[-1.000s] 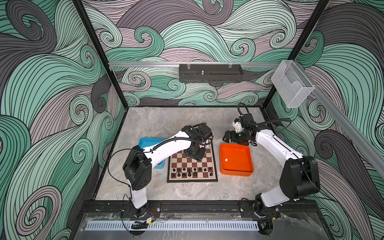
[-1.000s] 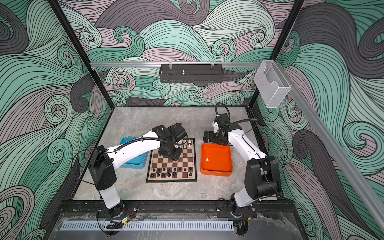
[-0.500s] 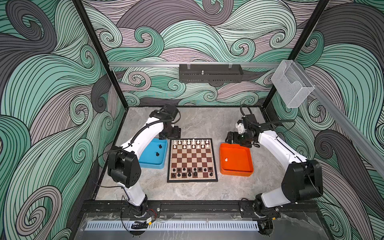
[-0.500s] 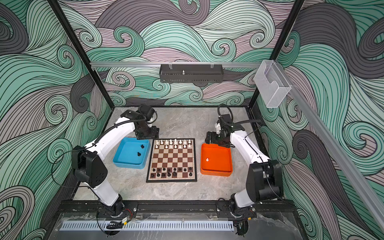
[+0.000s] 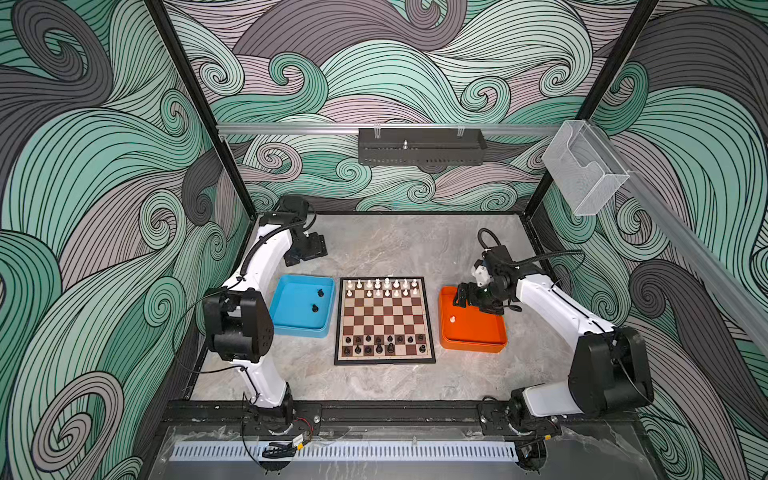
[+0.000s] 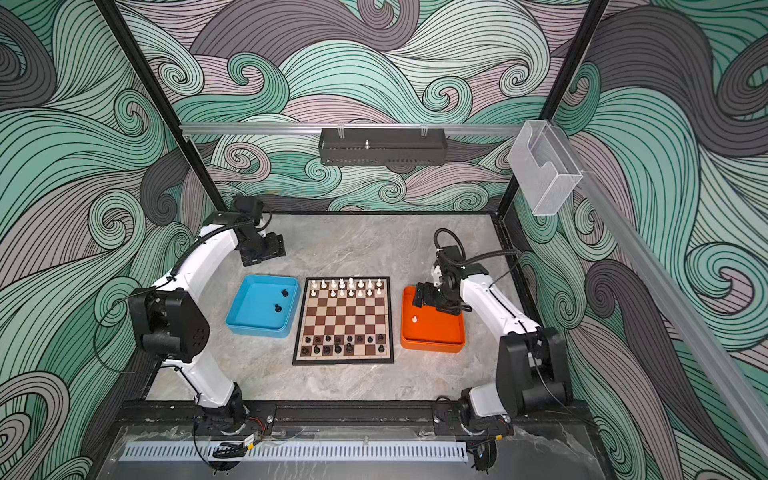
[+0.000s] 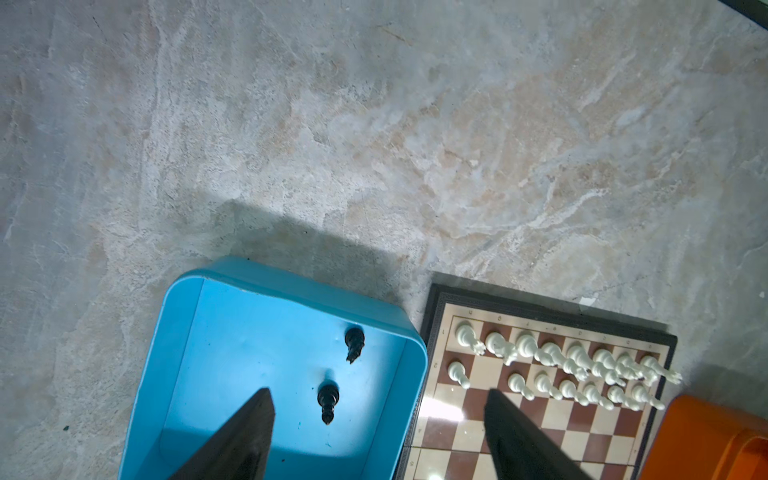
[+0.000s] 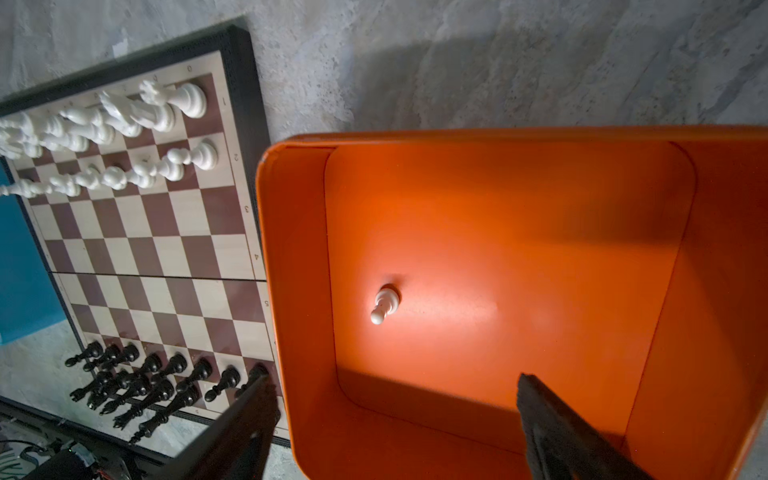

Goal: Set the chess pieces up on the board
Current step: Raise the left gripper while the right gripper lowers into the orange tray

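**Figure.** Both top views showed the board (image 5: 384, 320) (image 6: 345, 320) lying flat at the middle of the table (image 5: 395, 245). The blue tray (image 5: 291, 309) sat just beside its left edge and the orange tray (image 5: 478, 332) just beside its right edge. White pieces (image 5: 382, 287) stood in the two rows at the board's far edge. Black pieces (image 5: 384, 345) stood in the two rows at its near edge.

**(a)** The left claw (image 5: 306, 254) hung over bare table beyond the far edge of the blue tray, well apart from the board. Its fingers (image 7: 249, 432) were spread wide, with nothing between them. A black piece (image 5: 320, 293) lay inside the blue tray near the far right corner. A second black piece (image 5: 315, 308) lay near it, a little toward the front. In the left wrist view both showed within the gap framed by the two fingers, untouched by either.

**(b)** The right claw (image 5: 471, 302) hung over the far left corner of the orange tray, near the board's right edge. Its fingers (image 8: 561, 428) were likewise spread, and nothing was pinched. A lone white pawn (image 5: 452, 319) (image 8: 385, 303) rested on the tray floor, toward the board side and nearer the front than the claw. In the right wrist view it showed ahead of the open gap, clear of both fingers.
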Motion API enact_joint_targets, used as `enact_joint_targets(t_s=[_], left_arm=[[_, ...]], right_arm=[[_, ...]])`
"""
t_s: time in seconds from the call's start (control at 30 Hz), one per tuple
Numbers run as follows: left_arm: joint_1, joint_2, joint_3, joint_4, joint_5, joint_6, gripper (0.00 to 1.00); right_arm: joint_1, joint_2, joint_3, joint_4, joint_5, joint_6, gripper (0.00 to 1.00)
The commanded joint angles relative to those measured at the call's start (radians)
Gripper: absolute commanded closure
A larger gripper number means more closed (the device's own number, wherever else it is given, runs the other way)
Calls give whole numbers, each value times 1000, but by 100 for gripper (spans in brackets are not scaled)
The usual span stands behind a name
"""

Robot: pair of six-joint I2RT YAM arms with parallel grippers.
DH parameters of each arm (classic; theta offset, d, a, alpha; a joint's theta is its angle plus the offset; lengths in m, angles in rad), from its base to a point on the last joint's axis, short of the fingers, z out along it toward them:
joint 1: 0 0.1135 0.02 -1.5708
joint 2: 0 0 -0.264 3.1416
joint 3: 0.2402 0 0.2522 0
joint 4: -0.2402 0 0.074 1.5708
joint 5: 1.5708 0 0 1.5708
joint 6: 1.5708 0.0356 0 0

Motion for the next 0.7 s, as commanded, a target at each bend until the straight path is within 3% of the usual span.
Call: enact_joint_targets(t_s=[0.0, 0.3, 0.47, 0.67], left_arm=[[22, 14, -23, 40, -30, 25, 18], [53, 28, -79, 74, 8, 23, 18], [67, 26, -83, 74, 17, 24, 18], [78, 27, -90, 77, 39, 24, 18]], right_arm=[[23, 3, -3, 1, 6, 13, 15], [110, 89, 41, -8, 77, 47, 32], [133, 143, 47, -3, 116, 66, 51], [137, 188, 57, 5, 139, 70, 61]])
